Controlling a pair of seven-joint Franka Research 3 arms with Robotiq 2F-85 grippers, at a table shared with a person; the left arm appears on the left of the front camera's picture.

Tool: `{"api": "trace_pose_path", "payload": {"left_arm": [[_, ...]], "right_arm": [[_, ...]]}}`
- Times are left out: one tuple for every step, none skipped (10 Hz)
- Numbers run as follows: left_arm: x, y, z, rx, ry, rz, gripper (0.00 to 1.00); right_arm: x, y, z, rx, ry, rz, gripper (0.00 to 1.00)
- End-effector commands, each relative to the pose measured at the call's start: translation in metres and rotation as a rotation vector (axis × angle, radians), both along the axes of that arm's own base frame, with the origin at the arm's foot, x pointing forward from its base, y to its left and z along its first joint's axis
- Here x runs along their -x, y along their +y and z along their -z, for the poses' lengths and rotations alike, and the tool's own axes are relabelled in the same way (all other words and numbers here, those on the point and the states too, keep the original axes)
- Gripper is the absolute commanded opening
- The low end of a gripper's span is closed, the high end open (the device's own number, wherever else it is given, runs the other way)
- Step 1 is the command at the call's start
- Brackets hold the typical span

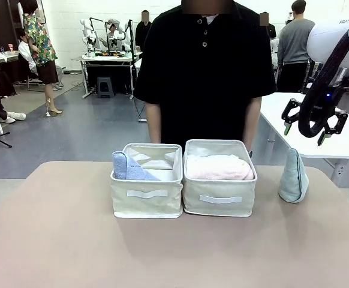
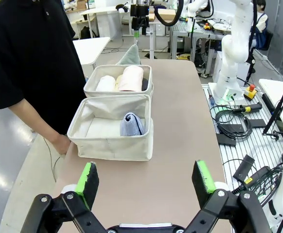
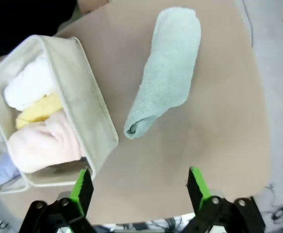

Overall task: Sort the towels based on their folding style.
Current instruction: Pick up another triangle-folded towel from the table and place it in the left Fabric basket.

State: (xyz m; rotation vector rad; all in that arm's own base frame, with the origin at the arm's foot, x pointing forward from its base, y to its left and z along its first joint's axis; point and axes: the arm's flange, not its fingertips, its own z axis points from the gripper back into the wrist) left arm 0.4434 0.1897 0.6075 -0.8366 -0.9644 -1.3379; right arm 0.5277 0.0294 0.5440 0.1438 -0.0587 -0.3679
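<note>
A pale mint-green cone towel (image 1: pixel 293 177) stands upright on the table, right of the two bins. My right gripper (image 1: pixel 304 134) hangs open just above it; its wrist view looks down on the mint towel (image 3: pixel 168 73) beyond the open gripper (image 3: pixel 140 187). The right bin (image 1: pixel 219 204) holds rolled towels: pink (image 3: pixel 44 143), yellow (image 3: pixel 39 109) and white (image 3: pixel 27 85). In the left bin (image 1: pixel 146 201) sits a lavender-blue cone towel (image 1: pixel 129 168). My left gripper (image 2: pixel 145 177) is open and empty over the table's near left part, facing the bins and the blue towel (image 2: pixel 132 124).
A person in a black shirt (image 1: pixel 204 72) stands at the far edge right behind the bins, one hand (image 2: pixel 61 143) by the left bin. Bare tan tabletop (image 1: pixel 162 252) lies in front of the bins. A white table (image 1: pixel 342 138) stands beyond the right edge.
</note>
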Motion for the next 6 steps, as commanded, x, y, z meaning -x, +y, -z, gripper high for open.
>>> {"api": "trace_pose_path", "payload": {"left_arm": [[0.003, -0.0001, 0.0004, 0.011, -0.021, 0.009, 1.0], [0.003, -0.0001, 0.0004, 0.011, -0.021, 0.009, 1.0], [0.003, -0.0001, 0.0004, 0.011, -0.021, 0.009, 1.0], [0.003, -0.0001, 0.0004, 0.011, -0.021, 0.009, 1.0], [0.003, -0.0001, 0.0004, 0.011, -0.021, 0.009, 1.0], [0.003, -0.0001, 0.0004, 0.011, -0.021, 0.009, 1.0]], "right_arm": [[0.0068, -0.0116, -0.0025, 0.07, -0.02, 0.047, 1.0], [0.0068, -0.0116, -0.0025, 0.07, -0.02, 0.047, 1.0], [0.0068, -0.0116, -0.0025, 0.07, -0.02, 0.047, 1.0], [0.0068, -0.0116, -0.0025, 0.07, -0.02, 0.047, 1.0], [0.0022, -0.0129, -0.0061, 0.044, -0.012, 0.019, 1.0], [-0.0018, -0.0061, 0.0013, 0.052, -0.007, 0.053, 1.0]]}}
